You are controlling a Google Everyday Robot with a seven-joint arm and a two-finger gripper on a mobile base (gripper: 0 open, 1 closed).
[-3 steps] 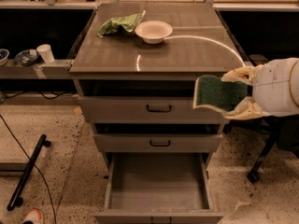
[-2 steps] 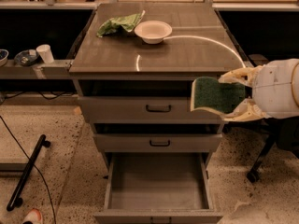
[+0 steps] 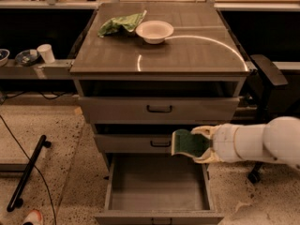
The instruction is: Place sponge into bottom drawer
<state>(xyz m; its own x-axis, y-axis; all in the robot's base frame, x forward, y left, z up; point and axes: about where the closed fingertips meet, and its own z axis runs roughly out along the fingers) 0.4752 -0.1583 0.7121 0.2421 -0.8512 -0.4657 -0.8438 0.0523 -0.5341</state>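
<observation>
The gripper (image 3: pixel 197 144) reaches in from the right edge of the frame, a little below centre, on a thick white arm (image 3: pixel 262 142). Its jaws are clenched on the sponge (image 3: pixel 186 143), one finger above it and one below. The sponge stands on edge, its dark green face towards the camera and a thin yellow strip showing along its left side. In the frame it sits in front of the right part of the middle drawer (image 3: pixel 126 143), just right of that drawer's black handle (image 3: pixel 160 144). It is also just above the back right corner of the bottom drawer (image 3: pixel 159 189), and touches neither drawer as far as can be seen.

The bottom drawer is pulled out at the lower centre of the frame, with its plain grey floor bare. The middle drawer is out a little, and the top drawer (image 3: pixel 122 109) above it is also slightly out.

On the bench (image 3: pixel 187 55), in the upper centre, a white bowl (image 3: pixel 154 31) stands upright. A light green cloth (image 3: pixel 121 24) lies crumpled just to its left, touching or nearly touching the rim. A bright curved glare crosses the bench right of the bowl.

At the far left a white cup (image 3: pixel 46 53) stands on a low shelf. A black bar (image 3: pixel 28 172) lies on the speckled floor at lower left.
</observation>
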